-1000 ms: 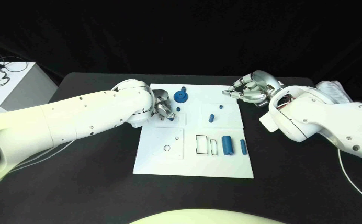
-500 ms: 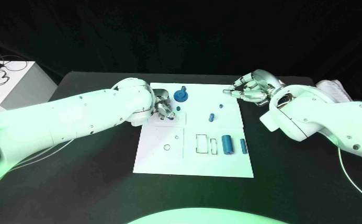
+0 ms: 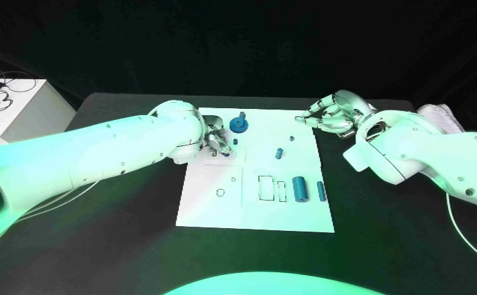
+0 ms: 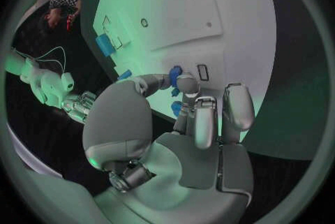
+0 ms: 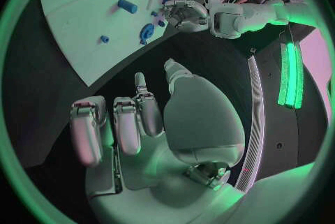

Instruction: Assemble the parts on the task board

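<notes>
White board (image 3: 288, 212) lies mid-frame on the black worktop (image 3: 119, 240), blue pieces (image 3: 299, 188) low on its right, while farther up the left hand (image 3: 217, 140) pinches a small blue piece (image 4: 175, 75) and the right hand (image 3: 328, 120) hovers loosely spread, empty, beside its upper right edge.

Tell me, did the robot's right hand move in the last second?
No. The right hand hovers just off the board's far right corner, as it did before. The slight shift of the whole picture is the camera moving.

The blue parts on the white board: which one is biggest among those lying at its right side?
The thick blue cylinder, lying beside the thinner blue rod; it is clearly wider than every neighbour.
</notes>
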Motion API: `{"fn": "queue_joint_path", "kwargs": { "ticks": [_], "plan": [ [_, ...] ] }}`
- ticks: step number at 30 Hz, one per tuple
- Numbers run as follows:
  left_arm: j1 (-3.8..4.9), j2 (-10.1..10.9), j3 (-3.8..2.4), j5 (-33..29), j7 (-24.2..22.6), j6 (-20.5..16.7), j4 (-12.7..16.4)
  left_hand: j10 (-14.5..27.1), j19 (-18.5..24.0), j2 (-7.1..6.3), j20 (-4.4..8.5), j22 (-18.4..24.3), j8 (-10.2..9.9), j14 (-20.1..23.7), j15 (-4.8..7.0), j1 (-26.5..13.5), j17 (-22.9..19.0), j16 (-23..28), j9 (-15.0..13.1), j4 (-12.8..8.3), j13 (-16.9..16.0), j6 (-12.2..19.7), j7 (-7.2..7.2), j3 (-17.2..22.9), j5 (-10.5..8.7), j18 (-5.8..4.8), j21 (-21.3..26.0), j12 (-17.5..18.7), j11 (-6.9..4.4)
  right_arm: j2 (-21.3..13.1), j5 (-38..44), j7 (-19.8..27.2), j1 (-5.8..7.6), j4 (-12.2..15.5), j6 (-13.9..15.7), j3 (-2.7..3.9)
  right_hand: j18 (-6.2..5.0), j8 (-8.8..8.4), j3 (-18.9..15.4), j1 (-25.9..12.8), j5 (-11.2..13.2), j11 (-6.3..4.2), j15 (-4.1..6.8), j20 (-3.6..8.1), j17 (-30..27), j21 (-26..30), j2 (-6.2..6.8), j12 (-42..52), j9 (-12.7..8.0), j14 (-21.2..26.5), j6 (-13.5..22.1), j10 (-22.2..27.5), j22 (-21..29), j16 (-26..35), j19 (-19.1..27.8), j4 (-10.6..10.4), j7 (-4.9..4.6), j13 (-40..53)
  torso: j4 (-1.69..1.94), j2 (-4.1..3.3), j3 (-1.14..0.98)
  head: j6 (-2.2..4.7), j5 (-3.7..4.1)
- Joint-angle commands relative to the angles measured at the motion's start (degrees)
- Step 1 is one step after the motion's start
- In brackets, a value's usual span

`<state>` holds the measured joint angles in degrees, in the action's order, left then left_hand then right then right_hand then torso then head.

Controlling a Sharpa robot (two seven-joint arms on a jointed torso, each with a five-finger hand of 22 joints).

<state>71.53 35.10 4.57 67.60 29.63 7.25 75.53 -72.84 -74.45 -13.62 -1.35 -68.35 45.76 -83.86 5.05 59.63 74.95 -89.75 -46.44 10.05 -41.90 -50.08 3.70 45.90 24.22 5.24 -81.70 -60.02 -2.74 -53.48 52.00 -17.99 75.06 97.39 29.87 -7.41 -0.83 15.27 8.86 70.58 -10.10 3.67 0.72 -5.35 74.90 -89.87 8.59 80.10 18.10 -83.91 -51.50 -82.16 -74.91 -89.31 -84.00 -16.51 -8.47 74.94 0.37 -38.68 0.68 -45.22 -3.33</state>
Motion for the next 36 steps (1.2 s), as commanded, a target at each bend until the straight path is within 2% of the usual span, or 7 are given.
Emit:
{"fn": "queue_joint_path", "kwargs": {
  "ticks": [1,8,12,21,25,36],
  "plan": [
    [-0.67,-0.28,0.52,-0.79,0.97,3.57,-0.3,-0.61,-0.42,0.79,-0.09,0.04,0.03,-6.14,0.45,-0.1,15.05,-0.25,-6.37,-8.1,-0.02,-3.31,-2.67,7.11,-0.41,-0.54,0.0,-0.3,-0.08,-0.04,0.13,0.69,-0.05,-0.03,-0.66,0.0,0.78,0.01,-0.4,-0.35,0.1,0.15,-0.35,-0.2,13.16,0.04,-0.03,-0.17,-0.03,-5.57,0.31,0.29,-14.97,0.27,-5.92,-0.01,-0.04,6.78,-0.02,-0.01,-0.04,-0.17,0.0],
    [-0.66,-0.61,0.52,-1.01,0.97,3.55,-0.71,-0.79,-0.44,1.17,-0.1,0.07,-0.14,-6.14,0.52,-0.47,15.05,-0.25,-6.39,-7.5,0.12,-3.49,-2.83,5.32,-0.62,-0.55,0.13,-0.29,-0.15,-0.09,0.13,0.69,-0.05,-0.03,-0.61,0.0,0.76,0.02,-0.41,-0.33,0.09,0.15,-0.35,-0.2,13.06,0.1,-0.06,-0.23,-0.03,-5.54,0.31,0.33,-14.93,0.32,-5.89,0.0,-0.04,6.73,-0.04,-0.03,-0.07,-0.32,0.07],
    [-0.66,-0.7,0.52,-1.06,0.97,3.58,-0.81,-0.81,-0.47,1.41,-0.11,0.11,-0.39,-6.14,0.55,-1.19,15.05,-0.25,-6.39,-6.38,0.32,-3.62,-2.94,3.33,-0.71,-0.56,0.27,-0.24,-0.2,-0.11,0.13,0.69,-0.05,-0.02,-0.61,0.0,0.77,0.02,-0.43,-0.33,0.09,0.15,-0.35,-0.2,13.01,0.09,-0.08,-0.31,-0.03,-5.53,0.31,0.4,-14.94,0.34,-5.89,0.01,-0.03,6.66,-0.05,-0.05,-0.05,-0.4,0.15],
    [-0.65,-0.81,0.52,-1.09,0.98,3.78,-0.96,-0.83,-0.55,1.38,-0.11,0.06,-0.51,-6.14,0.58,-1.65,15.05,-0.25,-6.41,-5.56,0.31,-3.79,-3.04,1.76,-0.76,-0.57,0.34,-0.32,-0.26,-0.1,0.14,0.69,-0.05,-0.03,-0.54,0.0,0.77,0.03,-0.46,-0.3,0.09,0.14,-0.35,-0.2,12.98,0.09,-0.1,-0.35,-0.03,-5.52,0.32,0.42,-14.93,0.36,-5.89,0.02,-0.03,6.62,-0.01,-0.01,-0.03,-0.61,0.26],
    [-0.65,-0.89,0.52,-1.1,0.98,3.87,-1.04,-0.83,-0.61,1.5,-0.09,0.09,-0.67,-6.14,0.66,-2.19,15.05,-0.25,-6.44,-4.24,0.28,-4.13,-3.18,-0.82,-0.85,-0.58,0.47,-0.49,-0.36,-0.06,0.14,0.69,-0.05,-0.03,-0.5,0.0,0.77,0.03,-0.46,-0.3,0.09,0.14,-0.35,-0.2,12.98,0.09,-0.1,-0.35,-0.03,-5.52,0.32,0.42,-14.93,0.36,-5.89,0.02,-0.03,6.62,0.0,-0.02,-0.03,-0.65,0.31],
    [-0.65,-0.98,0.51,-0.88,0.97,4.75,-1.14,-0.53,-0.7,1.62,0.01,0.11,-0.99,-6.14,0.72,-2.33,15.05,-0.25,-6.47,-2.44,0.53,-4.42,-3.26,-5.2,-1.03,-0.58,0.64,-0.54,-0.41,-0.08,0.48,0.46,-0.05,0.0,-0.11,0.0,0.76,0.04,-0.47,-0.23,0.08,0.14,-0.34,-0.2,12.97,0.11,-0.12,-0.37,-0.03,-5.52,0.31,0.44,-14.92,0.37,-5.88,0.06,-0.03,6.6,0.0,0.04,-0.04,-0.81,0.36]
  ]
}}
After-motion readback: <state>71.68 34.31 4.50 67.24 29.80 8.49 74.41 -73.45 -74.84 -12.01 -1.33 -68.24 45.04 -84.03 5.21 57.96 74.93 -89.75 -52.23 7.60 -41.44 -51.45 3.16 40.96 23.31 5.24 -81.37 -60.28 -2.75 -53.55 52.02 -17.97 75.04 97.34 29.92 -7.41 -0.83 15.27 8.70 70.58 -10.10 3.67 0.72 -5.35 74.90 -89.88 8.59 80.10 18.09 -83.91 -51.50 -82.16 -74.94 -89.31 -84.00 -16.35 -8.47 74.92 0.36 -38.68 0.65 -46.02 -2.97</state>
